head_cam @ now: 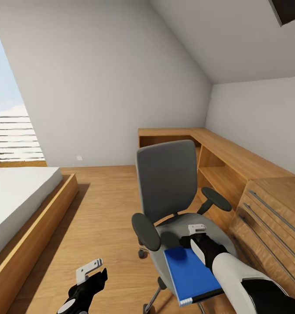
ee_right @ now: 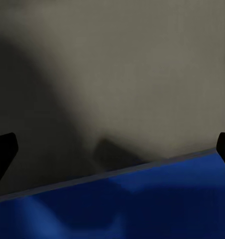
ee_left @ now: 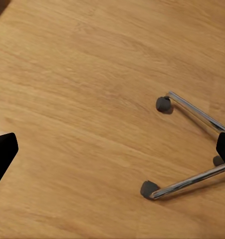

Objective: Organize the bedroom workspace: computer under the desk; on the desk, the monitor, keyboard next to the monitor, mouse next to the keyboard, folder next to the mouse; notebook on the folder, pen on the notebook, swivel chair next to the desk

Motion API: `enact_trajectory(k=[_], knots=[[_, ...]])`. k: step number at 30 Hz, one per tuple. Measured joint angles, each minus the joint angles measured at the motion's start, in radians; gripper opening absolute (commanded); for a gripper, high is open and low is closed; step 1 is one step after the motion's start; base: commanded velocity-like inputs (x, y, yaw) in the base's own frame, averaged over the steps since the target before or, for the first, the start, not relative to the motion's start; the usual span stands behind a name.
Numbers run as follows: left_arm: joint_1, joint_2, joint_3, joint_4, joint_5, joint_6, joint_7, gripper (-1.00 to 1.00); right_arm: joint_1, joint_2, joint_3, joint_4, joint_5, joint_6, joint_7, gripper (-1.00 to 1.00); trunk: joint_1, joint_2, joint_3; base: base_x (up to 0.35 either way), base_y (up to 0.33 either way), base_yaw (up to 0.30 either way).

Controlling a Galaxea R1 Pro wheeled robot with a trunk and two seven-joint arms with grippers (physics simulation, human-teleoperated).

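While the head cam looks down over both arms, the chair [head_cam: 173, 192] sits mid-room, grey back facing away, black armrests either side, seat partly covered by the right arm. Folder [head_cam: 191, 272] lies on the seat, blue cover up, its near corner hanging past the seat's front edge; white page edge shows only along that near end. Right gripper [head_cam: 199, 233] is over the folder's far end, right at the seat. From the head cam its fingers can't be separated, arm blocks most of it. Right wrist cam: two dark fingertips [ee_right: 3, 152] at opposite edges of the pic, so jaws wide apart, nothing between them but grey seat fabric and the blue cover [ee_right: 142, 199] below. Whether the tips touch the folder — can't tell, too close and blurry.

Left gripper [head_cam: 91, 271] hangs low over the floor [head_cam: 104, 205], well apart from the chair. Left wrist cam: fingertips [ee_left: 2, 152] at both pic edges, jaws spread wide, holding nothing; under them wood planks plus two chrome chair legs w/ grey casters [ee_left: 163, 103]. Rest of the base is cut off.

Bed [head_cam: 21, 205] at left, cropped by the frame. Wooden L-shaped shelf unit [head_cam: 217, 150] runs along the far & right walls; light drawer chest [head_cam: 269, 213] w/ bar handles at right, partly out of frame.
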Motion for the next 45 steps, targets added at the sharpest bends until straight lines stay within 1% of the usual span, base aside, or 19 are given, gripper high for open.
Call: enact_trajectory(k=[26,35,45], knots=[[0.000,0.000,0.000,0.001,0.000,0.000,0.000,1.00,0.000,-0.001,-0.001,0.002,-0.001,0.003,0.002,1.00,0.000,0.000,0.000,0.000,0.000,-0.002],[0.000,0.000,-0.001,0.001,0.000,-0.001,0.000,1.00,0.000,-0.001,-0.001,0.002,-0.001,0.003,0.002,1.00,0.000,0.000,0.000,0.145,-0.010,0.000],[0.000,0.000,-0.001,0.001,0.000,0.000,0.000,1.00,0.000,-0.001,-0.001,0.002,-0.001,0.004,0.001,1.00,0.000,0.000,0.000,0.032,-0.004,0.000]])
